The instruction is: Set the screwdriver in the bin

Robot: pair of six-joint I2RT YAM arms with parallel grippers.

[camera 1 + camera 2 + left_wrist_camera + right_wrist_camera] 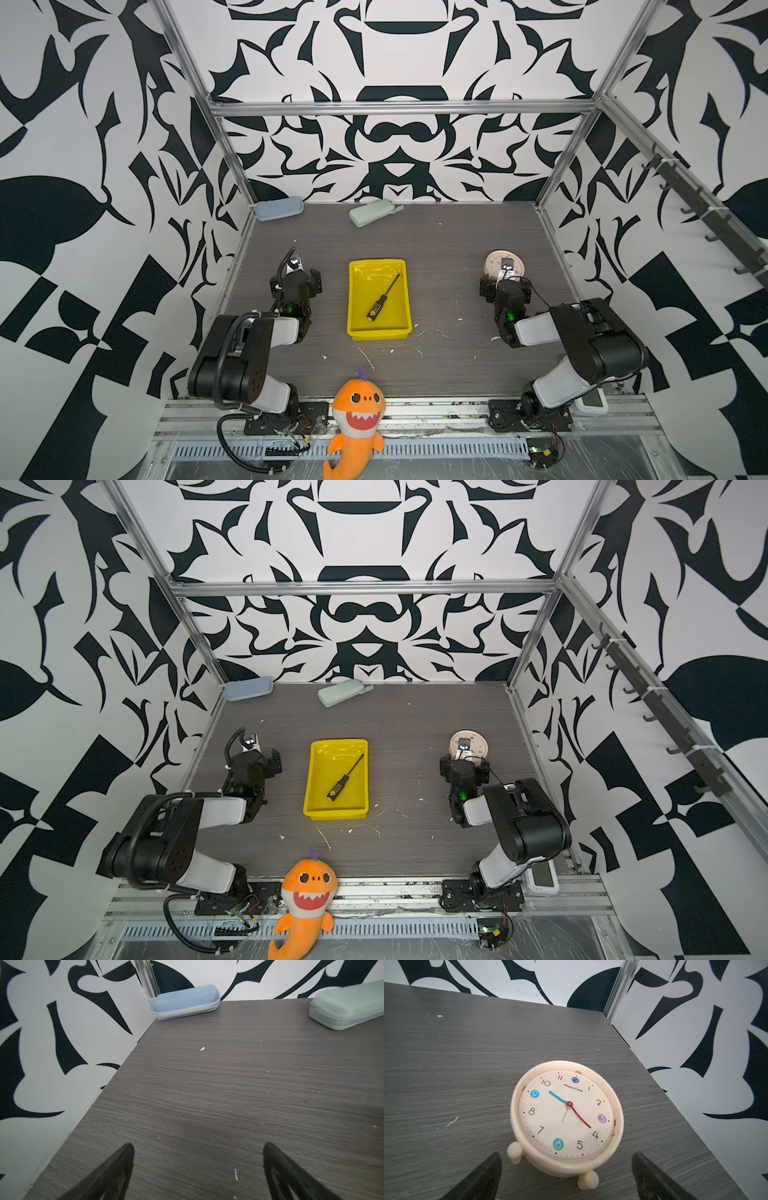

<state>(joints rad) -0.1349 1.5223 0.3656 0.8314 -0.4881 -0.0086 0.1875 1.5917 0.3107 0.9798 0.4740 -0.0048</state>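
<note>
Both claws gape fully, holding nothing: left gripper [198, 1146] over bare table [228, 1084] near its left edge, right gripper [566, 1155] facing the clock [566, 1113] near the right edge. Screwdriver [382, 297] lies diagonally inside the bin [350, 299], mid-table. Task looks complete, hence arms parked clear.

1. I see black-and-white patterned walls [399, 50] at 9, 12 and 3 o'clock.
2. I see a grey wood-grain tabletop [449, 232] below.
3. An aluminium rail [399, 108] crosses the 12 o'clock wall.
</note>
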